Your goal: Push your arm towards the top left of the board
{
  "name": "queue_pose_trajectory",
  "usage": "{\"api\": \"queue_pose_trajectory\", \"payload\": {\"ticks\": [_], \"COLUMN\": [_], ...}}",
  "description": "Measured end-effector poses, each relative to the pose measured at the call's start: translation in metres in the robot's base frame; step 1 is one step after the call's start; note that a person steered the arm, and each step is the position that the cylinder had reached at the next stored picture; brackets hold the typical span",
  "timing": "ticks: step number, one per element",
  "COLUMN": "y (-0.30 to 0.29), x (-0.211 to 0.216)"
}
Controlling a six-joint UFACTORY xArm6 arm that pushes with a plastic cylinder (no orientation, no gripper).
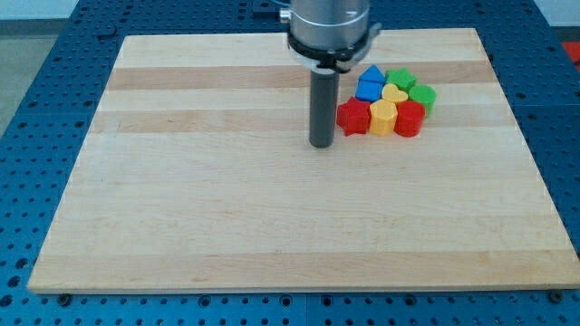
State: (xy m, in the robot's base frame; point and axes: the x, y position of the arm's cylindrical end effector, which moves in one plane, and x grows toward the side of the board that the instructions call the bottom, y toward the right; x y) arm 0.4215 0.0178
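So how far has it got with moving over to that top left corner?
Nothing looks finished yet. My tip stands a little right of the board's middle, in its upper half, just left of the red block at the edge of the cluster of coloured blocks. The board's top left corner is far off. What remains is the whole slide up and leftward, over bare wood with no blocks between.

Mount (pixel 331 23): I'm seeing a wide silver-grey metal cylinder showing at the board's top edge, its upper part cut off by the frame.
Collar (pixel 332 50): a dark ring with lugs is sitting under that silver body, looking black to me.
Rod (pixel 323 104): a straight dark grey cylinder is showing a faint lighter sheen down one side.
My tip (pixel 321 144): I'm seeing it end flat and blunt, the same dark grey as the rod.
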Motion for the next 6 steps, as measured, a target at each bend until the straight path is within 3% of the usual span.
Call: {"api": "queue_pose_trajectory", "payload": {"ticks": [3, 5, 6], "y": [0.038, -0.018, -0.045], "x": [-0.019, -0.034, -0.079]}}
